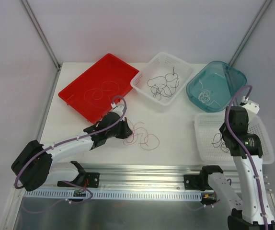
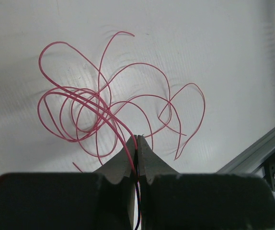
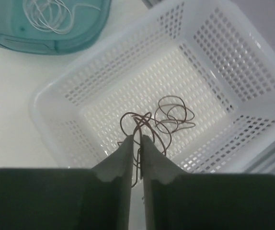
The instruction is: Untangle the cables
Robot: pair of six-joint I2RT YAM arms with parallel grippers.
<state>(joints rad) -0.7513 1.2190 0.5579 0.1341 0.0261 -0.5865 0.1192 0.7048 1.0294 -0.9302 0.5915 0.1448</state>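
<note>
A pink-red cable (image 1: 144, 136) lies in loose tangled loops on the white table; the left wrist view shows it spread out (image 2: 99, 108). My left gripper (image 1: 128, 130) is shut on one strand at the tangle's near edge (image 2: 136, 139), and a dark purple strand also runs between the jaws. My right gripper (image 1: 222, 139) hangs over the right white basket (image 1: 262, 139). Its jaws (image 3: 136, 138) stand almost together on a dark red-brown cable (image 3: 173, 112), whose loops trail onto the basket floor.
A red tray (image 1: 80, 96) at back left holds a thin pale cable (image 1: 101, 91). A white basket (image 1: 142, 84) holds black cables (image 1: 164, 84). A teal bin (image 1: 233, 79) holds a whitish cable (image 1: 205, 96), which also shows in the right wrist view (image 3: 49, 12). A metal rail (image 1: 147, 172) runs along the near edge.
</note>
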